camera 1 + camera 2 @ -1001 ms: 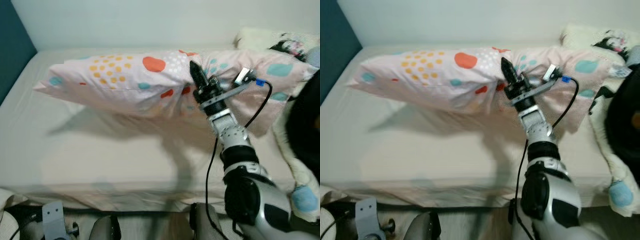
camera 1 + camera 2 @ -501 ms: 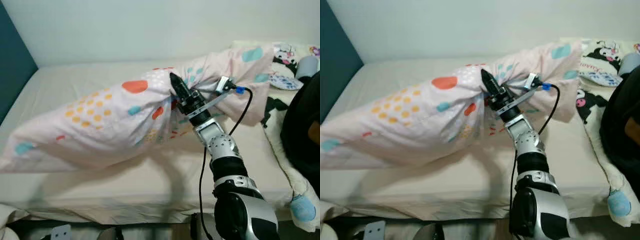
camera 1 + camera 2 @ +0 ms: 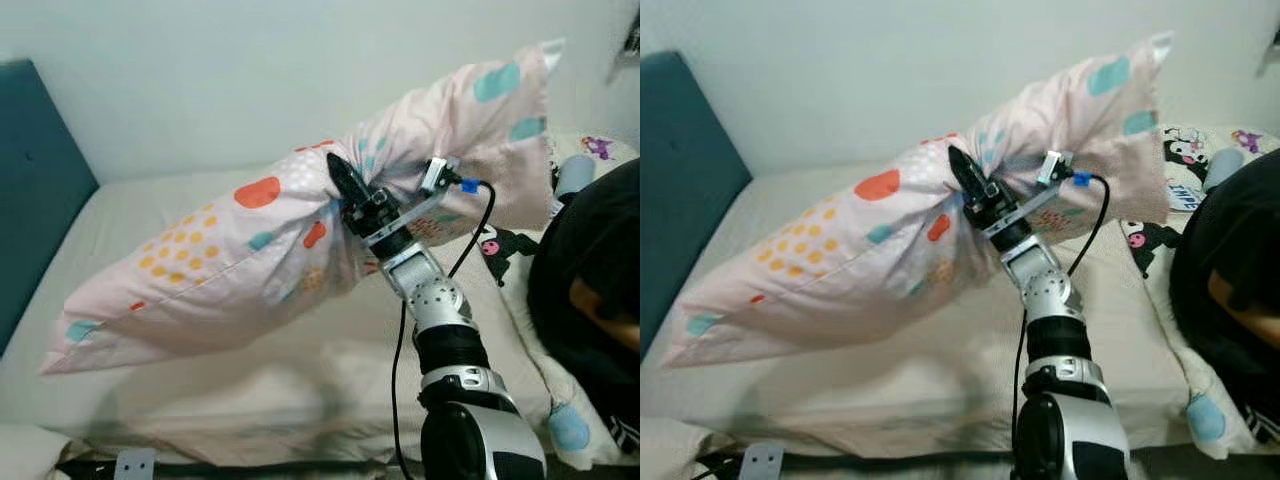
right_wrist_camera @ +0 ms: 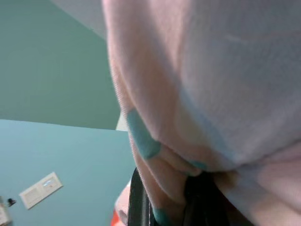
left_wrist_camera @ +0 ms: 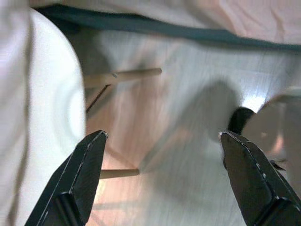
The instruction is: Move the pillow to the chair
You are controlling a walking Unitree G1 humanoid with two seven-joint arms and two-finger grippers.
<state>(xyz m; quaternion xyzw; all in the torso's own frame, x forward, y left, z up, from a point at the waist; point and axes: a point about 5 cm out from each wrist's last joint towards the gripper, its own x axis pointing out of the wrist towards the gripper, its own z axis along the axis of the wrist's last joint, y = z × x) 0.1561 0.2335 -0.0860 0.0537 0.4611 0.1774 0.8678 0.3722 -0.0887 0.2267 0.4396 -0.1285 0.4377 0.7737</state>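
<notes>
right claw (image 3: pixel 340 178) clamped on a bunched fold mid-pillow, so you've got the spotted pillow (image 3: pixel 230 260) hanging off both sides of it, up above the bed (image 3: pixel 160 400) | left claw (image 5: pixel 160 179) spread apart, moving up well above the floor | chair's your next stop, I'd guess

Bunched pillow (image 3: pixel 250 250) fabric hides the right tool (image 3: pixel 345 190) tips.

Left gripper (image 5: pixel 162 176) fingers spread wide over pale wood floor (image 5: pixel 160 117); white rounded object (image 5: pixel 51 108) at frame left.
</notes>
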